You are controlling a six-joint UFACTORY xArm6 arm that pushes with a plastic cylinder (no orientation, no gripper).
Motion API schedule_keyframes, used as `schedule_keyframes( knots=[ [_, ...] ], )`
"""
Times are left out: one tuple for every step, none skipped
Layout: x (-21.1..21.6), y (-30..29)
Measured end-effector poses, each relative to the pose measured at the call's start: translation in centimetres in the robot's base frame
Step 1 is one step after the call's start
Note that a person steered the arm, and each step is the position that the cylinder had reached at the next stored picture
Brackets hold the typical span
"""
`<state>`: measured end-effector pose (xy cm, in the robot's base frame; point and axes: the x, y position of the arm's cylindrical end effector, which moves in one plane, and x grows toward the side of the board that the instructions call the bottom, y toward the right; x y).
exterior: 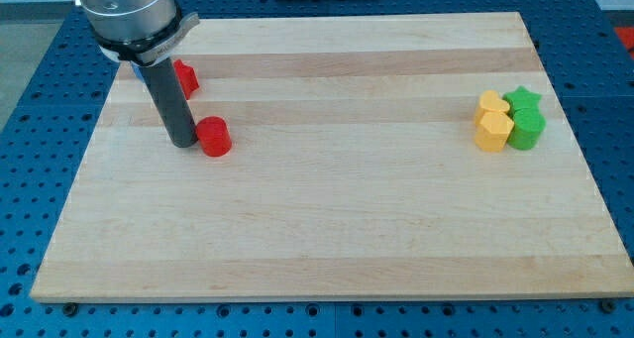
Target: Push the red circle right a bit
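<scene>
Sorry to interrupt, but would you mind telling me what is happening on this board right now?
My tip sits on the wooden board, right against the view's left side of the red circle, placed to push it toward the view's right. Another red block lies behind the rod, partly hidden. Far off at the view's right, two yellow blocks and two green blocks, one a star, sit clustered together.

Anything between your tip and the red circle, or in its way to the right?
Nothing visible. My tip sits right against the red circle on its left side, and the board to its right is bare; the yellow and green blocks sit far off.
</scene>
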<state>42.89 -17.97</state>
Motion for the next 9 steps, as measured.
schedule_keyframes(
  knots=[
    [-0.4, 2.9],
    [-0.3, 10.2],
    [-0.3, 11.0],
    [-0.3, 11.0],
    [1.8, 8.9],
    [3.6, 7.9],
    [3.3, 8.7],
    [2.1, 11.5],
    [1.7, 13.3]
  ],
)
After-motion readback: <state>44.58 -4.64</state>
